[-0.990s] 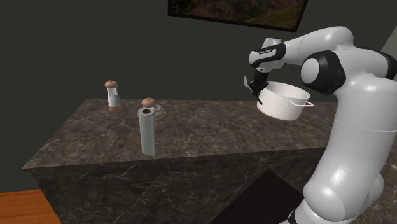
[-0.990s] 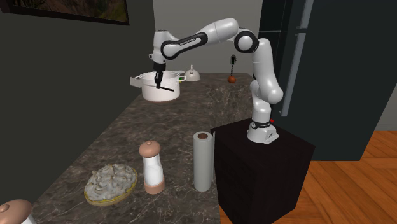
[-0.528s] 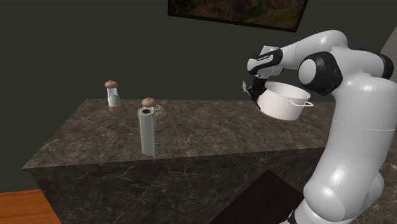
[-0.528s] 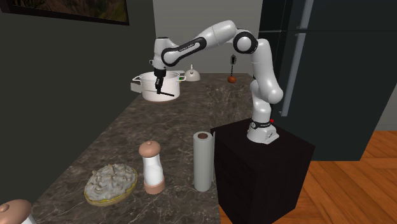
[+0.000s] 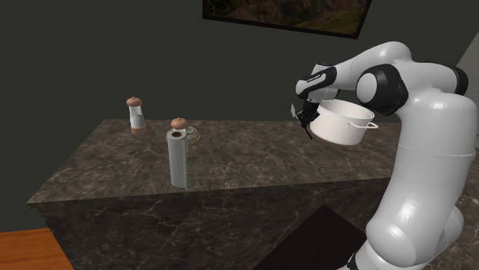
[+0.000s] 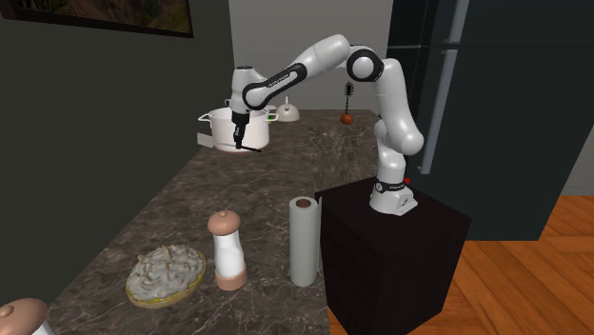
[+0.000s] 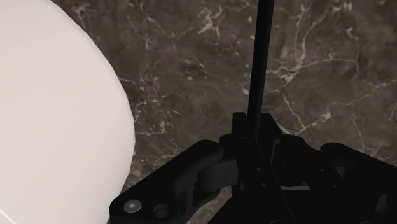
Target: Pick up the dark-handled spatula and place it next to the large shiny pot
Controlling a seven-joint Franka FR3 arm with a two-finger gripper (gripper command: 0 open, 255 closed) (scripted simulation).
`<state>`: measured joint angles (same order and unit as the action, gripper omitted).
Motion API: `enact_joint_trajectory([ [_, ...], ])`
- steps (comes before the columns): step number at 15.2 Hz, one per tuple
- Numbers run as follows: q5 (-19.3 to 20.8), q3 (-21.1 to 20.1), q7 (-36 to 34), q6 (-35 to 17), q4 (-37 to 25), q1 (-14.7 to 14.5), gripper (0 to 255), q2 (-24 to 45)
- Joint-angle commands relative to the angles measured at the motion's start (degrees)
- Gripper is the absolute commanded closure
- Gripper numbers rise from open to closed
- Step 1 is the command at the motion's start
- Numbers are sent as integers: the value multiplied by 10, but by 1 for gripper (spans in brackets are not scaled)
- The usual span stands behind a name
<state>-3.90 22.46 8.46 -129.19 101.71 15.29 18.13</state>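
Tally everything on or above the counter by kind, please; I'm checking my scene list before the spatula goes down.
Pot: 1
Spatula, clasped in the gripper: 1
Brown-topped shakers: 2
Upright roll: 1
Dish of pale pieces: 1
Small far-end things, too small to name: 2
Total: 8

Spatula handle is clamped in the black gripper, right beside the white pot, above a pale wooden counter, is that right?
Not the counter: it is dark, marble-veined stone, as the wrist view shows. The rest holds: the gripper clamps the spatula handle beside the white pot.
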Motion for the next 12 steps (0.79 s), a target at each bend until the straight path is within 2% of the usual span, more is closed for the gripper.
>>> enact_joint_trajectory([
  [1,-1,-1,0,-4,1,0,255,3],
  [6,-1,-1,0,-4,1,0,255,3],
  [7,-1,-1,0,-4,1,0,0,3],
  [12,-1,-1,0,-4,1,0,0,3],
])
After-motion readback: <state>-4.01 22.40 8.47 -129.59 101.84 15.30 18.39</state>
